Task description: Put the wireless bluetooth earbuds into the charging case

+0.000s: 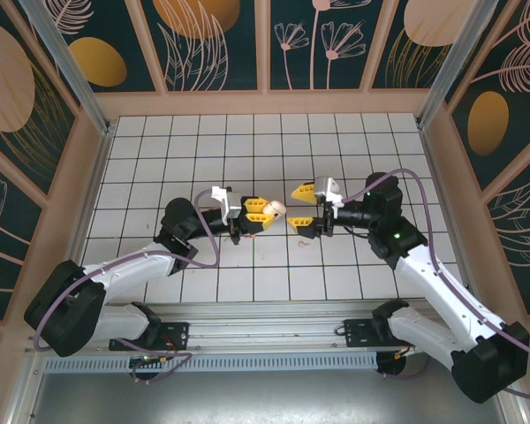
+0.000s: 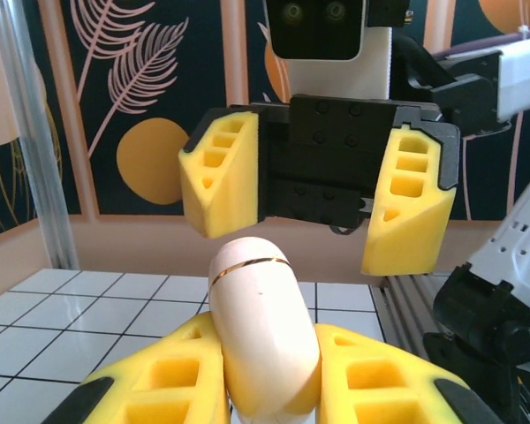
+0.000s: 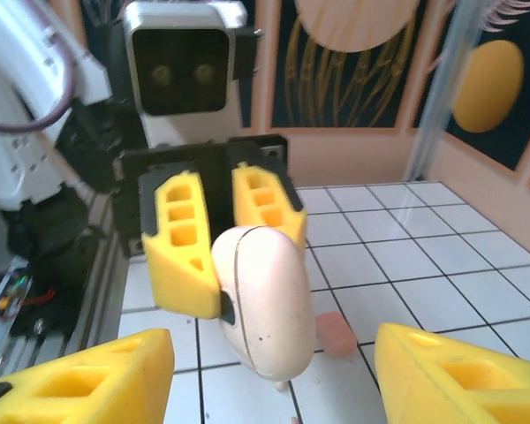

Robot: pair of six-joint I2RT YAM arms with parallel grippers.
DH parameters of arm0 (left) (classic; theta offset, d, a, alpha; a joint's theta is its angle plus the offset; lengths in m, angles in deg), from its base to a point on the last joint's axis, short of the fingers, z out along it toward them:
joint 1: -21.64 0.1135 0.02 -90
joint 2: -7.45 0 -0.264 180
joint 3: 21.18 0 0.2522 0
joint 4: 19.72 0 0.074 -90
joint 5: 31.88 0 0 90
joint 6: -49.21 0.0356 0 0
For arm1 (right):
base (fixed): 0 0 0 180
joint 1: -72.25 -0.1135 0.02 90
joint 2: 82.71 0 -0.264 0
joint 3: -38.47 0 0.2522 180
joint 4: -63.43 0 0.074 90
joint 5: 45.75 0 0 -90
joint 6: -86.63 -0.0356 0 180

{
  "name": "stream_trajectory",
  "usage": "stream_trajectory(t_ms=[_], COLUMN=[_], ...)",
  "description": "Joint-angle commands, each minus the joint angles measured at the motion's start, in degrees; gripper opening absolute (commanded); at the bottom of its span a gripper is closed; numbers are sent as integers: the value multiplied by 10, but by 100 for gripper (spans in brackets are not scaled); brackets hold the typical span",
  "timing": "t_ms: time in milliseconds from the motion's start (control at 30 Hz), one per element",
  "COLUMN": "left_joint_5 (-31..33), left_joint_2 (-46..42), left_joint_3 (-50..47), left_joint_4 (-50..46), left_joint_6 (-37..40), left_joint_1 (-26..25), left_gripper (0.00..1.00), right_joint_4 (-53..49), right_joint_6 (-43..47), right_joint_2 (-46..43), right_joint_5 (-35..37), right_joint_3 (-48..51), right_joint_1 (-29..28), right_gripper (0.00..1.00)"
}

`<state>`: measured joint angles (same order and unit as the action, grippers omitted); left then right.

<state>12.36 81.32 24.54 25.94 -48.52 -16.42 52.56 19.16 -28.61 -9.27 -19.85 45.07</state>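
Observation:
The charging case (image 2: 263, 327) is a smooth beige capsule with a thin gold seam, closed. My left gripper (image 1: 265, 213) is shut on it and holds it above the tiles at mid-table. From the right wrist view the case (image 3: 263, 300) sits between the left gripper's yellow fingers (image 3: 181, 243). My right gripper (image 1: 303, 207) faces it from the right, open, a short gap away, with nothing between its fingers (image 3: 459, 375). A pinkish-red earbud (image 3: 336, 334) lies on the tile below and behind the case. A pale curved earbud (image 1: 302, 240) lies on the floor under the grippers.
White tiled floor (image 1: 247, 159) with black grid lines, walled by tan wooden edges (image 1: 265, 104) and dark leaf-pattern panels. A metal rail (image 1: 265, 314) runs along the near edge between the arm bases. Open tiles stretch behind both grippers.

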Motion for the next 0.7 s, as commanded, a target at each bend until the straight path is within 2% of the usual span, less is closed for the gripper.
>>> stream_trajectory(t_ms=[0, 467, 667], left_joint_5=[-40, -53, -59], left_joint_2=[-3, -1, 4], left_joint_3=[21, 43, 51], left_joint_4=[-5, -37, -43], left_joint_6=[21, 43, 40], left_joint_1=[-1, -1, -2], left_gripper=[17, 17, 17], right_joint_4=[-73, -140, -154], right_joint_6=[90, 146, 162], right_joint_2=[22, 94, 113], right_joint_5=[-70, -135, -149], right_joint_3=[-39, -86, -97], right_joint_1=[5, 3, 3], right_gripper=[61, 51, 41])
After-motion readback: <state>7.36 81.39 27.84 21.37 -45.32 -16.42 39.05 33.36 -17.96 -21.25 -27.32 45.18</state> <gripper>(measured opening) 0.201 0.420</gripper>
